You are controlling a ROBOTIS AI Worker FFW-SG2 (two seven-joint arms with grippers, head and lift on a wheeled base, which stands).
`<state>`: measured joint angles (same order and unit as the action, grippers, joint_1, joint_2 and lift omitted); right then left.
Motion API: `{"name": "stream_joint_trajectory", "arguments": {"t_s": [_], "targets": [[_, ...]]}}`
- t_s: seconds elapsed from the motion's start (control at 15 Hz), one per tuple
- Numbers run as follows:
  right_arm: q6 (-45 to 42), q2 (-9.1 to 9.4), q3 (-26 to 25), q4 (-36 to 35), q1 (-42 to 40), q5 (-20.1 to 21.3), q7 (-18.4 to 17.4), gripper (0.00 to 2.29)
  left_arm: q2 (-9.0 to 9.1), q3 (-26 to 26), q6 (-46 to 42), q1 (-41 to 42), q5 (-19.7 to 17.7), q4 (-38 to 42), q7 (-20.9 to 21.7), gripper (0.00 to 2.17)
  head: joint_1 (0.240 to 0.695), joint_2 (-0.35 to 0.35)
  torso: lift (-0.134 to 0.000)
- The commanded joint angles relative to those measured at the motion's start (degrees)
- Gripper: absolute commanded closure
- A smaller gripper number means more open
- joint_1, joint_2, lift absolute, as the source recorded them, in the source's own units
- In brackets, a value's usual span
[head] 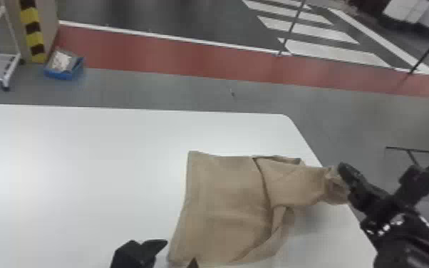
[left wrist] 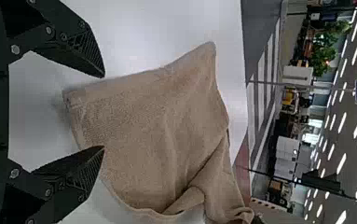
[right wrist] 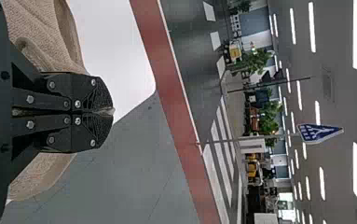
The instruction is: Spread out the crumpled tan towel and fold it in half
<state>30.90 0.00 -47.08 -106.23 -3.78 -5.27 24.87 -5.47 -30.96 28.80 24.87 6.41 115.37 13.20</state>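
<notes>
The white table (head: 82, 160) is the largest thing, and on its right part lies the tan towel (head: 224, 192). The left half of the towel is spread rather flat, while its right half is doubled over and bunched, and narrows toward the right edge of the table. Smaller than this is the right gripper (head: 343, 170), at that edge: its two fingers are pressed together, and a thin bit of the towel's right end is pinched between the tips. The left gripper (head: 179, 251) is at the near side, by the near left corner of the towel. Its fingers are spread wide, with nothing pinched between them; in the left wrist view, one fingertip (left wrist: 97, 156) overlaps the cloth, but I cannot tell if it touches.
</notes>
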Motion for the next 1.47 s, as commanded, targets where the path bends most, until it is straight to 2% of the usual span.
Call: {"name": "stream_joint_trajectory", "arguments": {"t_s": [0.0,0.2,0.53,1.07,1.27,1.33,1.4], "targets": [[0.0,0.05,-0.1,0.1,0.0,0.0,0.0,1.14,-0.07,-0.2,-0.7,-0.1,0.8,-0.8,0.1,0.4,0.695,-0.35,-0.124],[0.2,0.05,-0.1,0.0,0.0,0.0,0.1,1.14,-0.16,-0.2,-0.7,-0.1,0.8,-0.9,0.1,0.4,0.695,-0.35,-0.124],[0.4,0.05,-0.6,-0.7,-0.2,-0.9,0.3,1.14,-0.16,-0.2,-1.6,-0.7,0.8,-2.5,0.1,0.62,0.695,-0.35,-0.124],[0.7,0.05,-0.8,-1.4,0.0,-1.0,0.3,1.14,0.19,-0.5,-1.4,-2.9,1.9,-5.7,0.8,0.65,0.695,-0.35,-0.124],[0.9,0.05,-0.9,-1.8,0.1,-1.1,0.3,1.14,0.37,-0.5,-0.9,-3.4,2.0,-5.8,0.0,1.46,0.695,-0.35,-0.124],[0.9,0.05,-0.8,-2.0,0.2,-1.1,0.2,1.14,0.37,-0.5,-0.9,-3.7,1.9,-5.8,-0.5,1.65,0.695,-0.35,-0.124],[1.1,0.05,-0.8,-2.1,0.2,-1.1,0.3,1.14,0.28,-0.4,-0.9,-3.9,1.8,-5.6,-1.2,1.7,0.695,-0.35,-0.124]]}}
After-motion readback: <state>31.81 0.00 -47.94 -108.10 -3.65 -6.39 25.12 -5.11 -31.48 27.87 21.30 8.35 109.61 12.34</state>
